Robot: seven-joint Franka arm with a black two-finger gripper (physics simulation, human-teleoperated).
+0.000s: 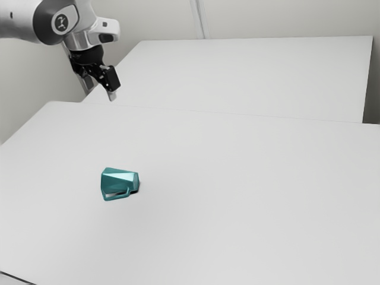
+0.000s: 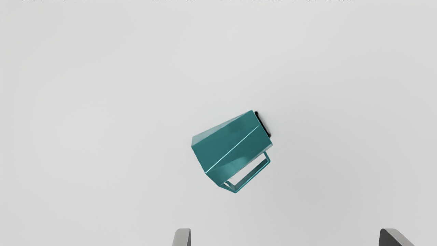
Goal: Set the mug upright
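The gripper (image 1: 100, 92) hung raised above the table (image 1: 237, 208), its two fingers (image 2: 182, 237) standing wide apart with nothing held between them. The mug (image 2: 232, 147) lay on its side on the table, lower than the gripper and well apart from it, out ahead of the fingertips and touching neither. It was nearer one finger's side than the other's. Its handle (image 2: 252, 176) was on the side facing the fingers, and its long body lay aslant to them, the wider end closer to the fingers than the narrower one.
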